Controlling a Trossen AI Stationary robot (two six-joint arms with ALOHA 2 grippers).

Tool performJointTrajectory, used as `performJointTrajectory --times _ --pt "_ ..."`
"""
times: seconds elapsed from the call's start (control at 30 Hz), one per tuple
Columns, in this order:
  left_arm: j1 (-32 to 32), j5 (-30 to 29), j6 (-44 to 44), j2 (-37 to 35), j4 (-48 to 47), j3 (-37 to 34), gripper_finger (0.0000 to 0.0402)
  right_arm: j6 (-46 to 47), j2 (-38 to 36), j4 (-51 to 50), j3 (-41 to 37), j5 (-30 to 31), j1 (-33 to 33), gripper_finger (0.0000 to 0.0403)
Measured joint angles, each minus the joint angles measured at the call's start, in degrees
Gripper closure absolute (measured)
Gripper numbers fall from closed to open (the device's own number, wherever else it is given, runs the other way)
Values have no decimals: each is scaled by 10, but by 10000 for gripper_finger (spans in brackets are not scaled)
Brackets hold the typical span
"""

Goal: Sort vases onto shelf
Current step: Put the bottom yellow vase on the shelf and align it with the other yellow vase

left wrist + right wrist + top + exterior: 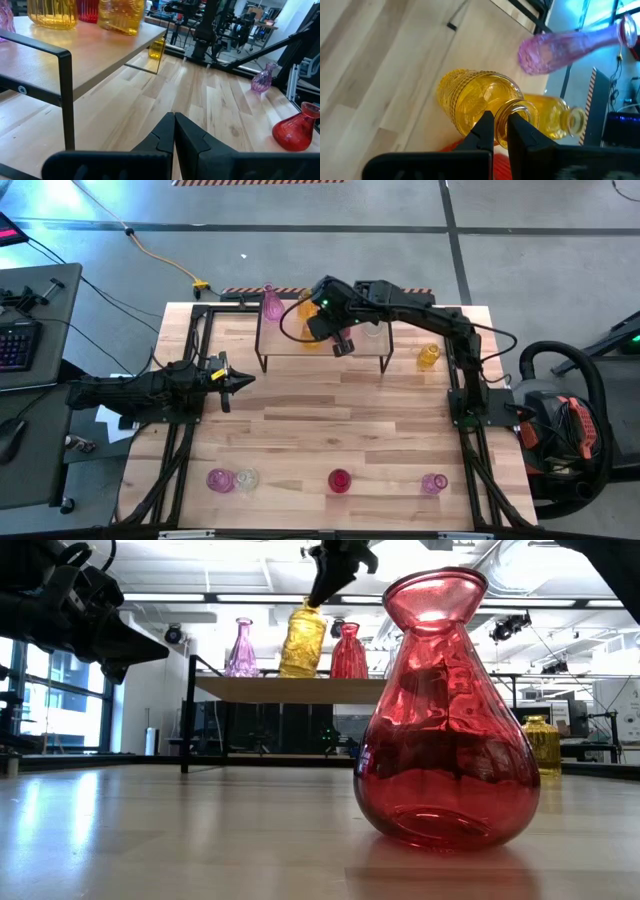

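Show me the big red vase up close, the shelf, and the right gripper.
Red vase (pixel 445 755): low view, middle of its bulbous body.
Shelf (pixel 290 689): low view, front edge of the wooden top.
Right gripper (pixel 500 125): right wrist view, between fingertips at a yellow vase's rim.

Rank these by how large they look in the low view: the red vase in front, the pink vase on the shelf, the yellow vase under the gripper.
1. Red vase in front, largest, but it is nearest the camera.
2. Yellow vase under the right gripper.
3. Pink vase on the shelf, close to the yellow one.
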Motion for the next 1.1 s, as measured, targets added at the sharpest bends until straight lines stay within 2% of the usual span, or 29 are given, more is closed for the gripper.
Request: performJointTrajectory --times 0.3,0.8,1.1 --pt "0 0 0 0 0 0 398 -20 13 13 0 0 -21 402" --pt "0 0 1 0 0 0 398 -39 16 37 0 -6 -22 402" --pt "0 0 1 0 0 0 398 -22 16 47 0 2 -22 402"
